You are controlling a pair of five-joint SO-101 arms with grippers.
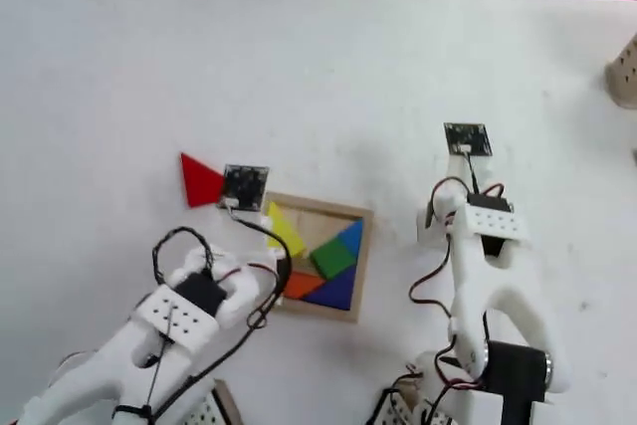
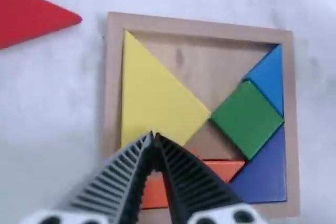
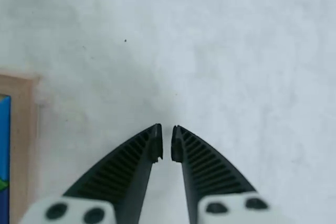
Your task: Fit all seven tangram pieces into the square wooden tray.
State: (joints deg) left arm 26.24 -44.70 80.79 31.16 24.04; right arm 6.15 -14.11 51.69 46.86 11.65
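**High view:** The square wooden tray [image 1: 318, 204] is seen mid-counter, partly filled. The flat red wooden triangle [image 1: 199, 181] lies on the white counter [image 1: 328, 77] just beside the tray's left corner. Placing this piece is judged to be the step in hand.

**Left wrist view:** The left gripper [image 2: 154, 139] is held over the yellow triangular piece [image 2: 152, 98] and the orange piece [image 2: 226, 169], its fingers pressed together on nothing. A bare triangular recess [image 2: 210, 56] is left between the yellow piece and the light blue piece [image 2: 268, 74]. The red triangle's length runs toward the tray frame, tapering to a corner aimed at it. It would probably have to be grasped, turned to match the recess, and lowered flat.

**Right wrist view:** The right gripper [image 3: 167, 142] is held over bare counter near the tray's rim, its fingers all but closed and empty.
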